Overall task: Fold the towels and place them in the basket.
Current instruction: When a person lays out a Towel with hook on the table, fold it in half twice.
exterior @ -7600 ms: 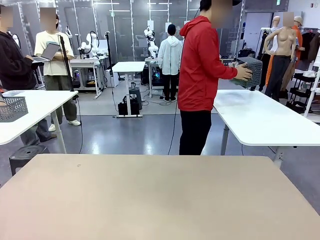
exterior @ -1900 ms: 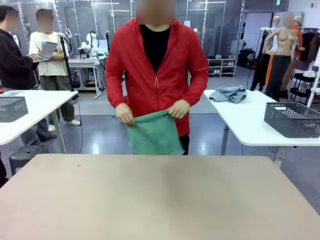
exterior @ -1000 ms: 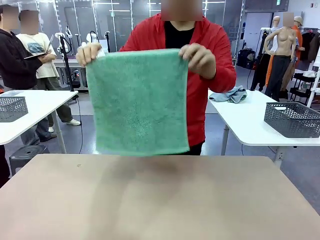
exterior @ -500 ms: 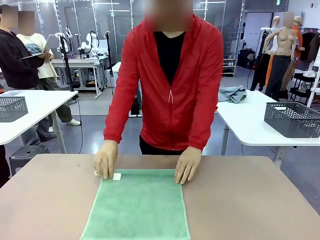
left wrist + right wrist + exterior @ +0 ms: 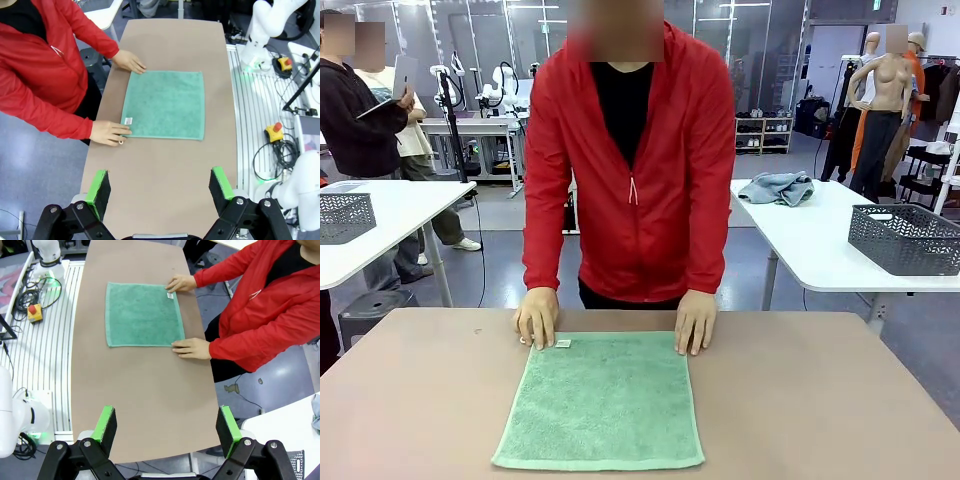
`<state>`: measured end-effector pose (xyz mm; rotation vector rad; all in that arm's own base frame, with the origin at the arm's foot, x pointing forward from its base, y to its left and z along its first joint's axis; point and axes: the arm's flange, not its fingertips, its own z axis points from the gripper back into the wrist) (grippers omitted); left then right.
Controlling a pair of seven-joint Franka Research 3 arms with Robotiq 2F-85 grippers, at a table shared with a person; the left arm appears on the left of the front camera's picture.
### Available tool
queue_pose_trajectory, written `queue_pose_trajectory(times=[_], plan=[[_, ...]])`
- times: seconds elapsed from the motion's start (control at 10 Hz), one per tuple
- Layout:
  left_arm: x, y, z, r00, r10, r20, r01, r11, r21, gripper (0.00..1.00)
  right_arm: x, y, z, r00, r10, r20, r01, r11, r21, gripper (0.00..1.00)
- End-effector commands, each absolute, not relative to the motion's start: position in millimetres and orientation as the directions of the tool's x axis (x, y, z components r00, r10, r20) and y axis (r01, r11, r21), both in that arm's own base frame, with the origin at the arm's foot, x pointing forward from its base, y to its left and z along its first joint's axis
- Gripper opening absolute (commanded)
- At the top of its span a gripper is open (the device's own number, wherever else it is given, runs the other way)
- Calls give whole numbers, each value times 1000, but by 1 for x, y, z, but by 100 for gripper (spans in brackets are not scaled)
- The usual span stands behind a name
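Note:
A mint green towel (image 5: 600, 400) lies spread flat on the tan table (image 5: 820, 400), with a small white tag at its far left corner. The person in a red jacket presses both hands (image 5: 536, 318) on its far corners. In the left wrist view my left gripper (image 5: 160, 186) hangs open high above the table, the towel (image 5: 165, 104) well ahead of it. The right wrist view has my right gripper (image 5: 166, 425) open too, equally high, with the towel (image 5: 142, 314) far beyond its green pads. A dark grey mesh basket (image 5: 905, 238) stands on the white table at the right.
A crumpled grey-blue cloth (image 5: 777, 187) lies on the right white table (image 5: 820, 250). Another mesh basket (image 5: 342, 215) sits on the left white table. The other arm's white base (image 5: 260, 35) stands beside the tan table. People stand at the back left.
The person lowered the held-up green towel onto the table, then drew it a little toward the far edge, so its near edge now shows. Both grippers stay open.

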<state>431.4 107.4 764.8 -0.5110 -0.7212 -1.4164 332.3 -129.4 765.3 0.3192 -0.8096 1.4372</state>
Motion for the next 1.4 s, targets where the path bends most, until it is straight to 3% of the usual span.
queue_pose_trajectory(times=[0.0,0.5,0.8,1.1,1.3], plan=[[431,107,765,5,-699,715,989,107,98,100,332,-129,766,-75,747,660,-951,145,-272,100],[431,107,765,4,-699,715,989,106,98,100,332,-129,765,-69,749,659,-952,148,-268,100],[429,-6,756,27,-904,427,995,67,79,100,323,-28,772,-67,856,513,-956,91,-277,100],[417,-103,679,31,-990,134,996,42,78,100,296,108,710,-17,939,343,-966,73,-250,100],[403,-122,630,-22,-995,94,994,-12,105,100,287,159,652,-47,966,254,-976,10,-218,100]])
